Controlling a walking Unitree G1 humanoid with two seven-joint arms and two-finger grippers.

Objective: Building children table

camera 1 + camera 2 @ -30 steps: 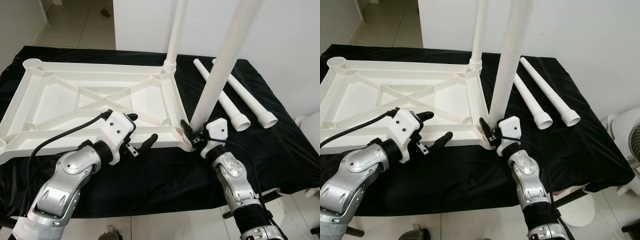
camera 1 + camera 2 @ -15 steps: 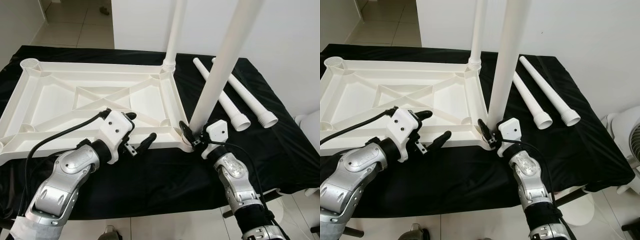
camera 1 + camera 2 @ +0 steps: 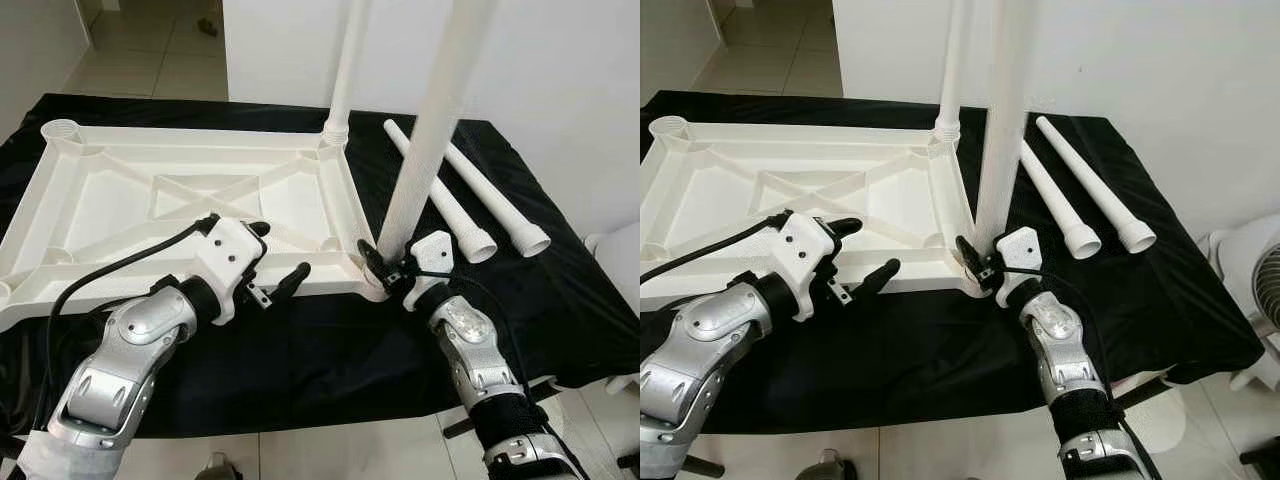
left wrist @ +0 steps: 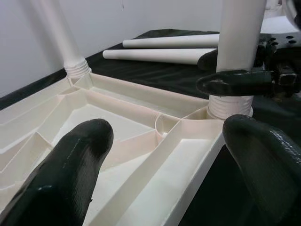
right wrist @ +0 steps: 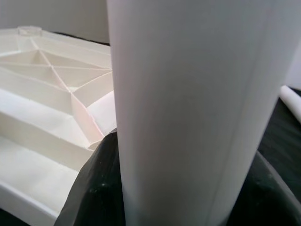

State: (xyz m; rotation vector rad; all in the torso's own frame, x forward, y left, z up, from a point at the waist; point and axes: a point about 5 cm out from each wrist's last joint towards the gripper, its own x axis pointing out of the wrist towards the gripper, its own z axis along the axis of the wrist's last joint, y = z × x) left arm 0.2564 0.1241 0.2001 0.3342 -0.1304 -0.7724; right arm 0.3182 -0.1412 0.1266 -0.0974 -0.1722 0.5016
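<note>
Left eye view: a white tabletop (image 3: pixel 190 200) lies upside down on a table draped in black cloth (image 3: pixel 300 350). One white leg (image 3: pixel 345 70) stands upright in the far right corner socket. A second leg (image 3: pixel 425 140) rises from the near right corner, and the right gripper (image 3: pixel 385 270) has its fingers closed around the base of it. The left gripper (image 3: pixel 275 265) hovers at the tabletop's near rim, fingers spread wide and holding nothing. Two loose legs (image 3: pixel 470 195) lie side by side on the cloth, right of the tabletop.

Right eye view: the same layout, with part of a white fan (image 3: pixel 1260 300) beyond the table's right edge.

Left wrist view: both black fingers (image 4: pixel 70 174) stand far apart over the ribbed underside, facing the gripped leg's threaded base.

Right wrist view: the leg stands close up, a dark finger on either side of it.
</note>
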